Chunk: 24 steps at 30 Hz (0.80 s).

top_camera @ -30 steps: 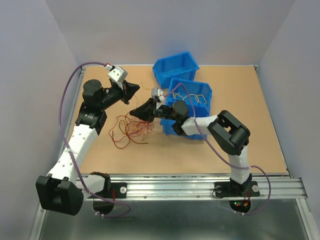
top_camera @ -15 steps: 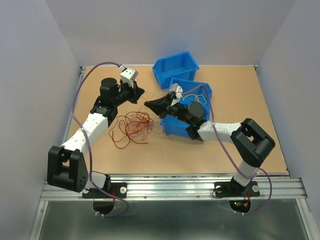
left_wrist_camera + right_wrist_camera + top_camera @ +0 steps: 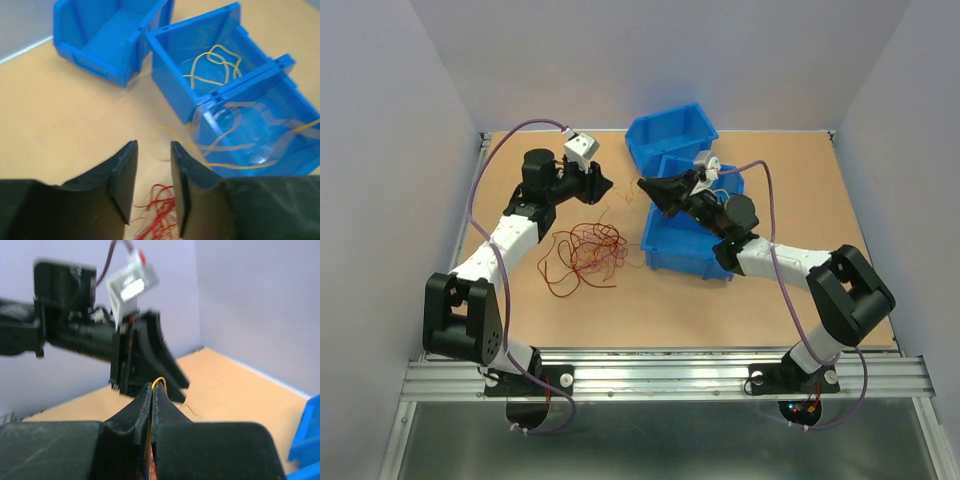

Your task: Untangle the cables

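Observation:
A tangle of red and orange cables [image 3: 585, 250] lies on the table left of centre. My left gripper [image 3: 603, 186] hovers beyond it, open; in the left wrist view its fingers [image 3: 153, 146] stand apart with nothing between them, and red cables [image 3: 161, 210] lie on the table below the gap. My right gripper [image 3: 642, 184] faces it, shut on a thin yellow cable [image 3: 160, 380] that loops over its tip [image 3: 152, 386]. More yellow cables [image 3: 215, 65] lie in the middle blue bin. Blurred yellow strands [image 3: 235, 150] trail in front of that bin.
Three blue bins stand at the back centre: an empty one [image 3: 650, 140] farther off and two nearer ones [image 3: 680, 262] under my right arm. Purple cords arc over both arms. Grey walls enclose the table on three sides.
My left gripper has opened and moved lower. My right gripper, still shut on the yellow cable, has moved up and right toward the bins, away from the red tangle.

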Each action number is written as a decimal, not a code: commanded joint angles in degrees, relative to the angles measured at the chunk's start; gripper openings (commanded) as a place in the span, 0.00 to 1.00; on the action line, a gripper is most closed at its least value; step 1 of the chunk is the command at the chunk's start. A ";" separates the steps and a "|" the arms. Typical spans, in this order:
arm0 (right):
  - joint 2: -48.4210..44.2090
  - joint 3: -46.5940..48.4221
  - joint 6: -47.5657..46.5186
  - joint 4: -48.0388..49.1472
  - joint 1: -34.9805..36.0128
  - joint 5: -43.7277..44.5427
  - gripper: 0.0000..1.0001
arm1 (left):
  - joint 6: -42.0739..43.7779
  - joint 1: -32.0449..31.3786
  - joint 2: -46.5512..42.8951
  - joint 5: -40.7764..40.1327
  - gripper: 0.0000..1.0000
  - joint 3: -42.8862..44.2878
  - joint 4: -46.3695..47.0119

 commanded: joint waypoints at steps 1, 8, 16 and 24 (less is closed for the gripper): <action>-3.85 4.30 3.27 8.60 -2.93 -1.14 0.01 | 2.90 1.54 -1.76 -2.23 0.52 -1.63 2.81; -2.10 8.00 4.85 6.41 -8.72 -0.53 0.00 | 2.81 1.54 -7.56 -7.76 0.59 -6.11 7.12; 2.38 10.99 10.21 6.40 -15.93 -2.72 0.01 | 2.73 1.54 -9.42 -8.20 0.59 -7.08 8.09; 5.90 5.47 6.27 10.88 -18.93 -2.99 0.01 | 3.34 1.54 -8.89 -8.12 0.59 -6.99 8.00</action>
